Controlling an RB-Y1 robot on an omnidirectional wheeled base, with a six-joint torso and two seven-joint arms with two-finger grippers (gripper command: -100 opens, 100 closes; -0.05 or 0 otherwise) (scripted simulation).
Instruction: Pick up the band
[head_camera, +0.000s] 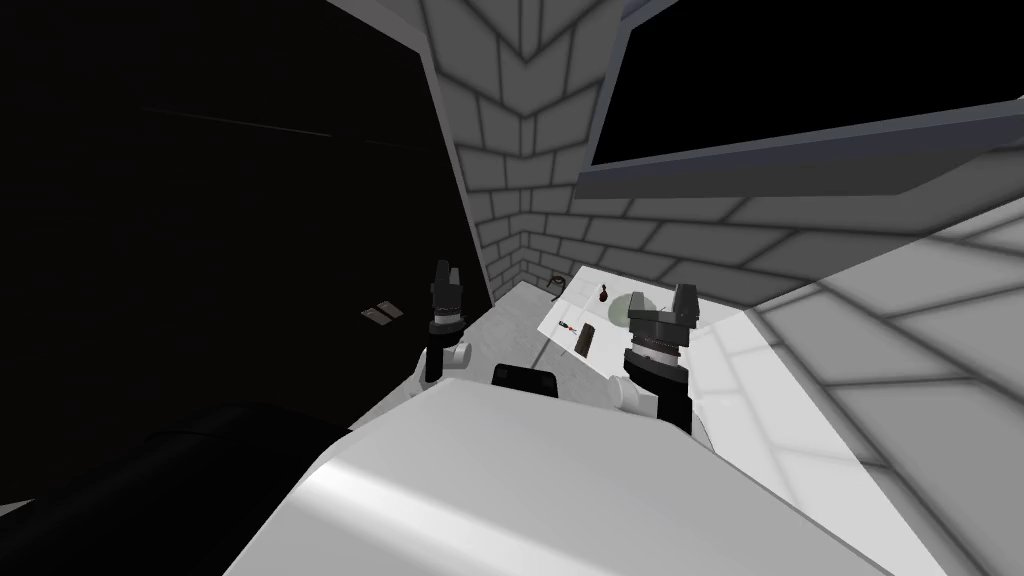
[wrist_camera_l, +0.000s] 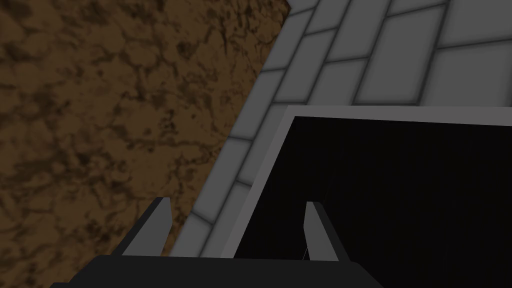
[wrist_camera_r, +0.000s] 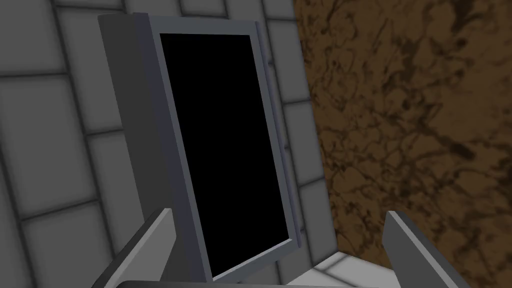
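Band (head_camera: 556, 285), a thin dark loop, lies at the far end of the surface (head_camera: 730, 350), between our two tools and beyond them. Our left tool (head_camera: 443, 272) stands upright, fingers apart, empty; our right tool (head_camera: 686, 296), beside a green disc (head_camera: 619, 308), likewise gapes empty.

Ahead of me a pale bench (head_camera: 610, 355) runs into a corner of grey tiled wall (head_camera: 520, 190). On it lie a dark flat slab (head_camera: 587, 340), a small red-tipped stick (head_camera: 566, 325) just beside the slab, a faint green round disc (head_camera: 625, 308), and a little dark red thing (head_camera: 603, 294) near the disc. Above hangs a grey-framed black panel (head_camera: 800, 90). To my left is a black area (head_camera: 200, 200), with two small grey plates (head_camera: 381, 312) showing against it.
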